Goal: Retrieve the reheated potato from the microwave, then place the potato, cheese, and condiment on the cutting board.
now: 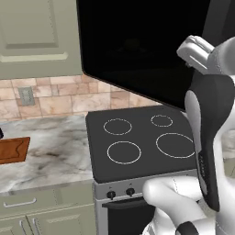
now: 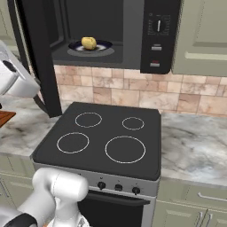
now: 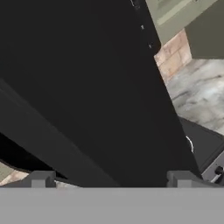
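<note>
The microwave [image 2: 133, 35] hangs above the stove with its door [image 2: 40, 57] swung wide open to the left. Inside, the yellow potato [image 2: 89, 43] sits on a dark plate [image 2: 104, 46]. My gripper [image 3: 111, 180] is open, its fingertips [image 3: 41, 178] spread wide with nothing between them, close to the black door panel [image 3: 87, 87]. The reddish-brown cutting board [image 1: 13, 149] lies on the counter far left of the stove. The cheese is out of view. A dark sliver at the frame edge above the board may be the condiment; too little shows to tell.
A black four-ring stove top [image 1: 142, 140] lies below the microwave, with marble counter [image 2: 195, 142] on both sides. The microwave's control panel [image 2: 157, 35] is on its right. Pale cabinets [image 2: 204, 31] flank it, and the open door juts out over the stove's left edge.
</note>
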